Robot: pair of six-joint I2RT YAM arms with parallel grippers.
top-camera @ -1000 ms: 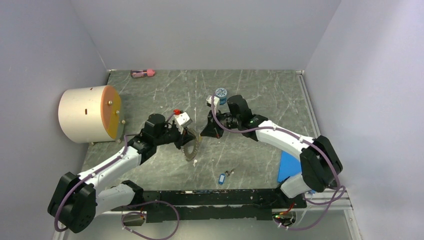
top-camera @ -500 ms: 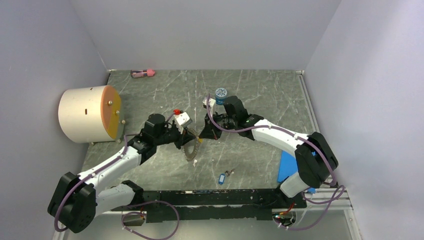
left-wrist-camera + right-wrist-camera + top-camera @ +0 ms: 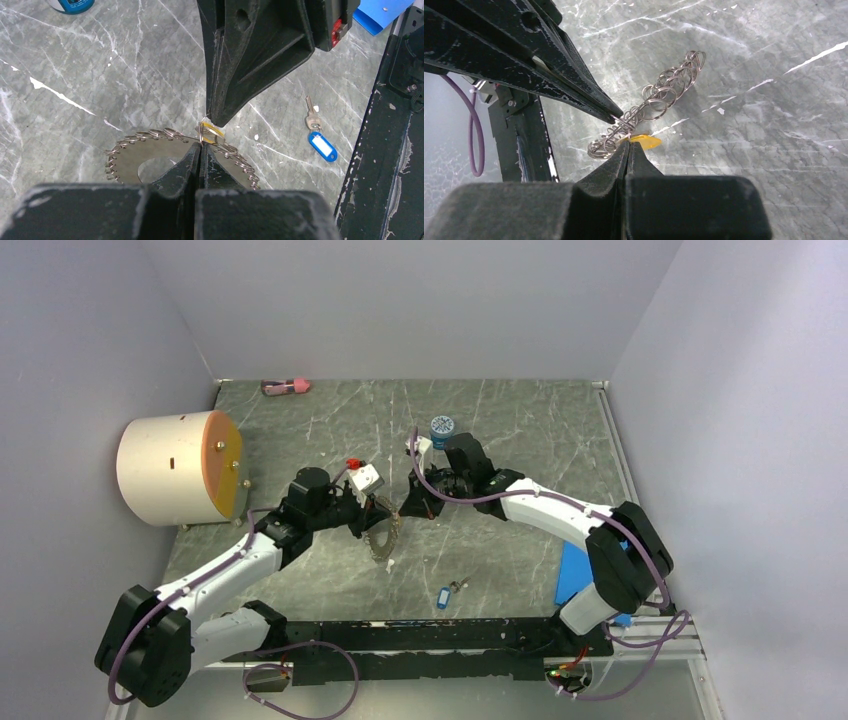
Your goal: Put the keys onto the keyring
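The keyring (image 3: 131, 161), a grey-brown loop rimmed with small wire coils, hangs tilted just above the table. My left gripper (image 3: 200, 146) is shut on its upper edge. The right gripper (image 3: 628, 143) is shut on the yellow key (image 3: 647, 141), which it presses against the coils of the keyring (image 3: 659, 95) right beside the left fingertips (image 3: 610, 115). From above, the left gripper (image 3: 383, 516) and right gripper (image 3: 404, 512) meet tip to tip over the keyring (image 3: 382, 540). The blue key (image 3: 443, 596) lies loose on the table nearer the arm bases, and the blue key (image 3: 321, 148) also shows in the left wrist view.
A round blue jar (image 3: 441, 427) stands just behind the right wrist. At the left lies a big white cylinder with an orange face (image 3: 180, 468). A pink item (image 3: 286, 386) sits at the back edge, a blue sheet (image 3: 575, 575) at the right, and a black rail (image 3: 450, 635) runs along the front.
The right arm has shifted a little to the left, bringing the yellow key closer against the keyring. The left arm and the blue key have stayed put.
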